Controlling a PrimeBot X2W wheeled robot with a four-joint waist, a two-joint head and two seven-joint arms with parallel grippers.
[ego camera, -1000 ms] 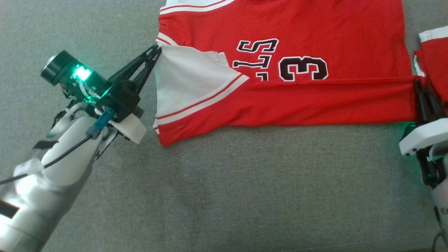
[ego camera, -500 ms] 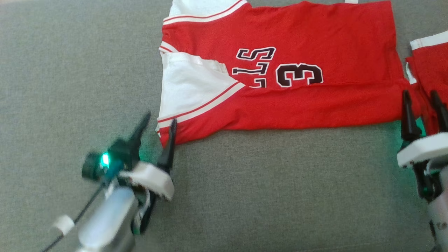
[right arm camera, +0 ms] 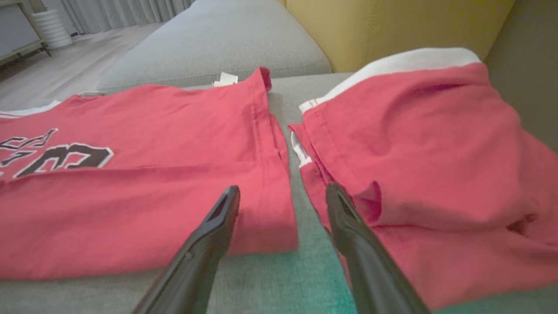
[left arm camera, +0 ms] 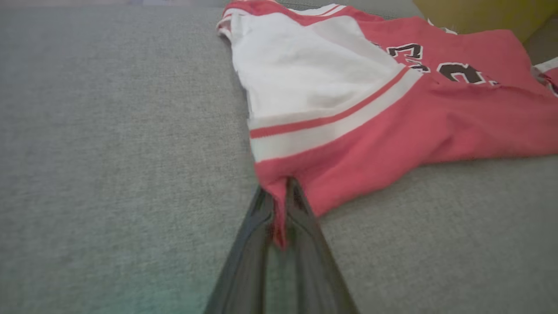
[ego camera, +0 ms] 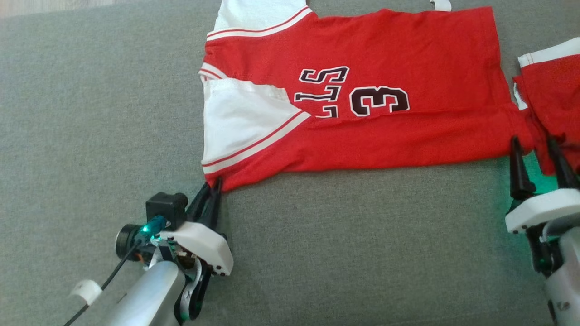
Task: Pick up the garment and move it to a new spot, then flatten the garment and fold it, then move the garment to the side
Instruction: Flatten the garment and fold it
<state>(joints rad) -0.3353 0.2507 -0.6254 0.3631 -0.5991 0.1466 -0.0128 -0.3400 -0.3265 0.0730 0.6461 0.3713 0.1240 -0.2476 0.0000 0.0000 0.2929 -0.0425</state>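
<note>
Left tool (ego camera: 213, 188) pinches one near corner of a red-and-white fabric jersey (ego camera: 385, 54); right tool (ego camera: 532, 140) gapes (empty) at the other, apparently for folding.

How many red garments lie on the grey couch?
2. A numbered jersey lies in the middle; a second red garment lies beside its right end, partly out of frame; others may be hidden.

Black "3" on red jersey (ego camera: 408, 50)
</note>
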